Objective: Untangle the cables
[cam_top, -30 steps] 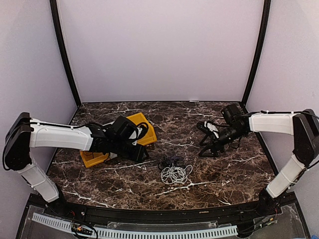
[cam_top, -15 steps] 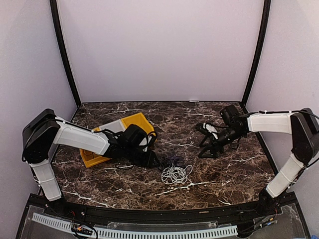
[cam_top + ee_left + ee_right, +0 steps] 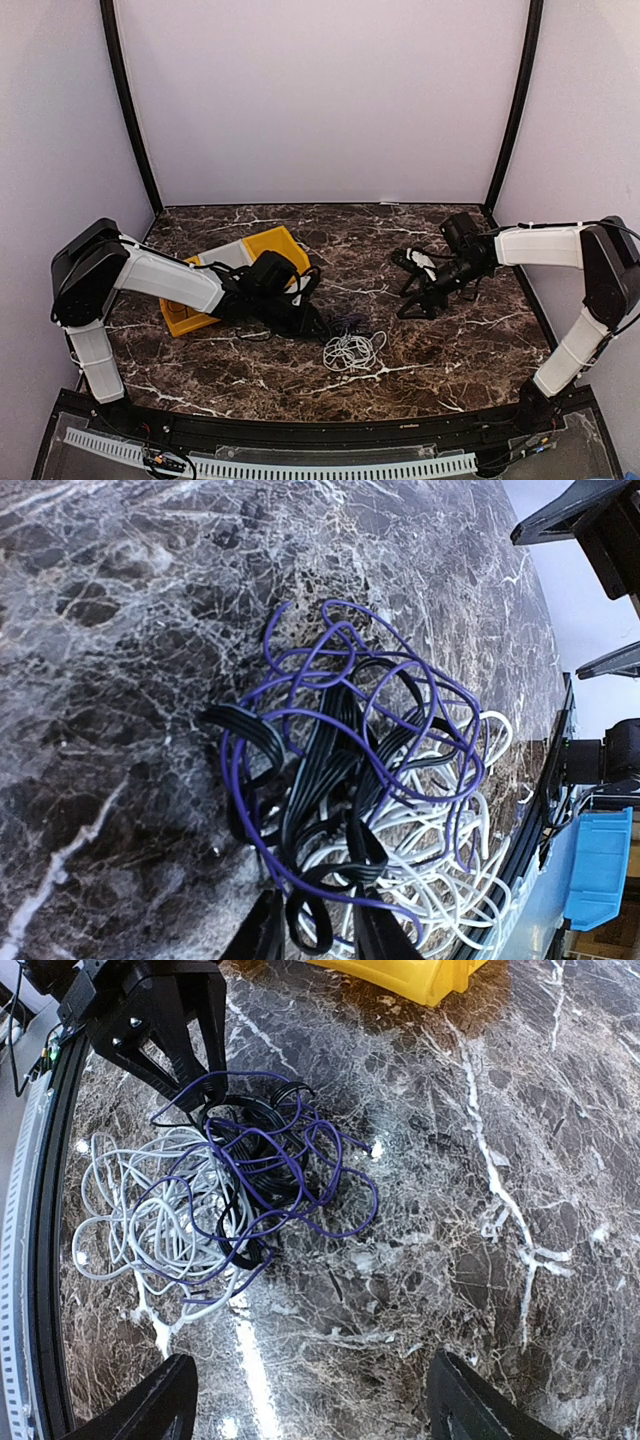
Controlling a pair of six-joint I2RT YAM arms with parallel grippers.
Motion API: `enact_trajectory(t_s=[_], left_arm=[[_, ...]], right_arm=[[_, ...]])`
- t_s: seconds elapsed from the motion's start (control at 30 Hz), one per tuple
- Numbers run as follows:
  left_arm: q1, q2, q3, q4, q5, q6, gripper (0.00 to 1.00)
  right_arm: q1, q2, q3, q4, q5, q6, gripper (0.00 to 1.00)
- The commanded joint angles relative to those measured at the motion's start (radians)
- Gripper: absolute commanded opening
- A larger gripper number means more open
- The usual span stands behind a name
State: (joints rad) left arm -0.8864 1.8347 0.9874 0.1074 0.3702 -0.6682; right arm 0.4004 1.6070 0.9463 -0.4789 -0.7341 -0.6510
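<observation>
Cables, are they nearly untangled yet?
Not yet. Done: nothing shows. The purple cable, black cable and white cable lie knotted together on the table. In hand: the left gripper has its fingers either side of a black loop at the knot's edge; the right gripper hangs open and empty. Left: pulling every cable apart.

I read the cables (image 3: pixel 347 342) as three colours: a purple cord (image 3: pixel 340 725), glossy black cords (image 3: pixel 320 810) and a white bunch (image 3: pixel 440 880) that looks pale grey-white in the right wrist view. The table (image 3: pixel 450 340) is dark brown-black marble with white veining all over, the bin (image 3: pixel 270 245) is bright yellow, and a second bin (image 3: pixel 598 865) in the left wrist view is blue. The left arm (image 3: pixel 165 280) and right arm (image 3: pixel 540 245) have white shells with black joints, the walls (image 3: pixel 320 100) are pale lilac-white, and the frame posts (image 3: pixel 130 110) are black.
</observation>
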Motion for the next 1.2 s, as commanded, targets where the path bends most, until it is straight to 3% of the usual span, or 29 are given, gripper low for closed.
enact_trajectory(t_s=[0.0, 0.1, 0.2, 0.43, 0.67, 0.73, 0.87, 0.97, 1.17], left_arm=[[-0.005, 0.013, 0.004, 0.037, 0.044, -0.019, 0.24], [-0.005, 0.013, 0.007, 0.024, 0.044, -0.013, 0.08], [-0.005, -0.001, 0.008, -0.005, 0.034, -0.004, 0.04], [-0.004, -0.106, -0.006, -0.099, -0.029, 0.041, 0.00], [-0.005, -0.185, -0.054, -0.098, -0.085, 0.048, 0.00], [-0.005, -0.193, -0.064, -0.088, -0.086, 0.037, 0.00], [-0.005, -0.219, -0.087, -0.089, -0.102, 0.026, 0.00], [-0.004, -0.252, -0.105, -0.100, -0.126, 0.031, 0.00], [-0.005, -0.335, -0.087, -0.230, -0.251, 0.074, 0.00]], right_arm=[[0.010, 0.004, 0.026, -0.003, 0.006, -0.004, 0.81], [0.012, 0.001, 0.027, -0.003, 0.006, -0.003, 0.81], [0.029, -0.018, 0.035, 0.006, 0.009, 0.010, 0.87], [0.220, -0.083, 0.080, 0.104, 0.104, 0.070, 0.87], [0.404, 0.052, 0.121, 0.163, 0.211, 0.081, 0.91], [0.458, 0.095, 0.112, 0.191, 0.271, 0.072, 0.98], [0.509, 0.167, 0.095, 0.258, 0.399, 0.101, 0.98], [0.511, 0.191, 0.083, 0.282, 0.460, 0.121, 0.91], [0.504, 0.241, 0.099, 0.219, 0.530, 0.110, 0.59]])
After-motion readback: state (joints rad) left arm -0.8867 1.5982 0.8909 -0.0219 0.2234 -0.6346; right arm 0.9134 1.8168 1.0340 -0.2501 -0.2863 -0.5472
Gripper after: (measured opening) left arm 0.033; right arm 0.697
